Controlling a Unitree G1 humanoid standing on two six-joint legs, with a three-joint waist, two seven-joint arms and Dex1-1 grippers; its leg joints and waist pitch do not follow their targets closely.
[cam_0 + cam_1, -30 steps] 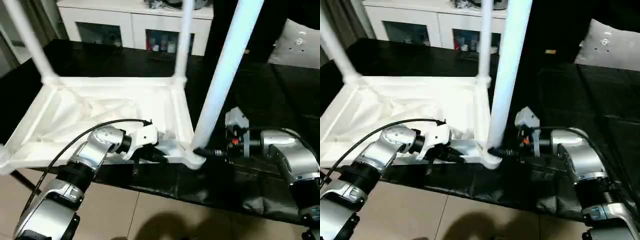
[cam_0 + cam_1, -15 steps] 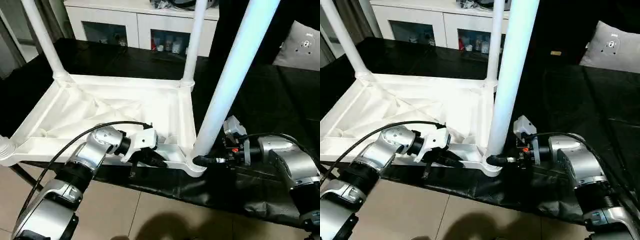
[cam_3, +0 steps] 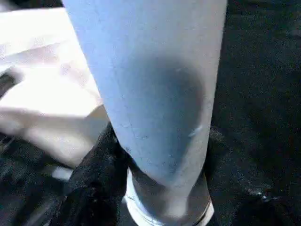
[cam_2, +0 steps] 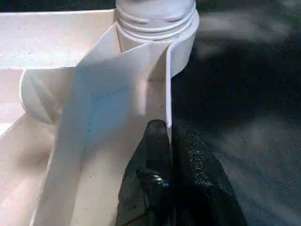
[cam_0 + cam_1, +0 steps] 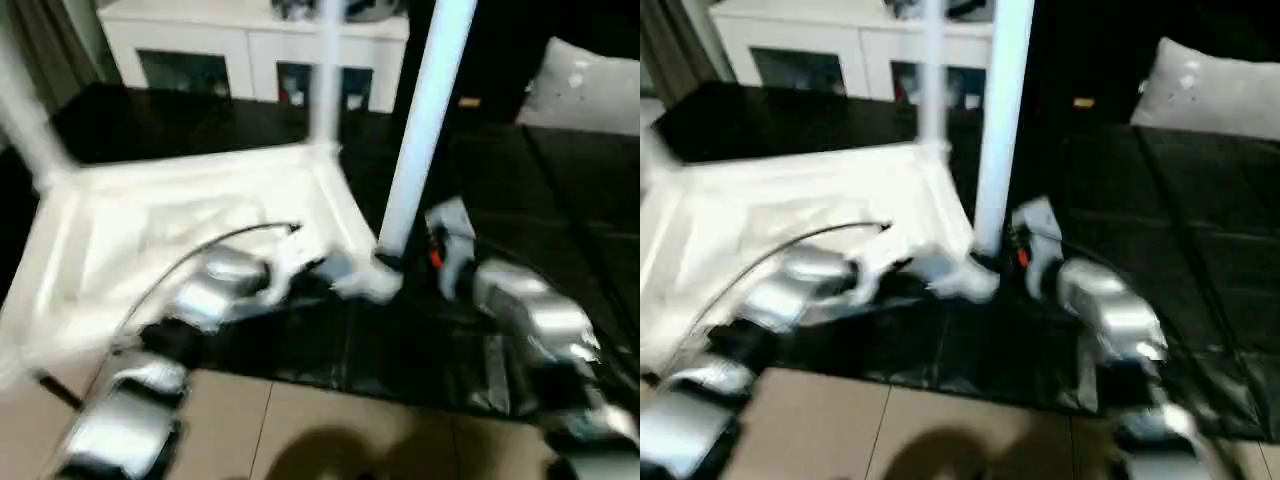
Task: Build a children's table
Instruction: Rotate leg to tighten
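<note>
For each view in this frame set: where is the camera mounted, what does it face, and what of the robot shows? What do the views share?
Left eye, right eye: head, looking down at the upturned children's table; both forearms show.
Left wrist: behind the left hand, shut on the table's side wall below a corner socket.
Right wrist: behind the right hand, its fingers around the near leg.
Shared: that leg appears in the eye views and right wrist view.
</note>
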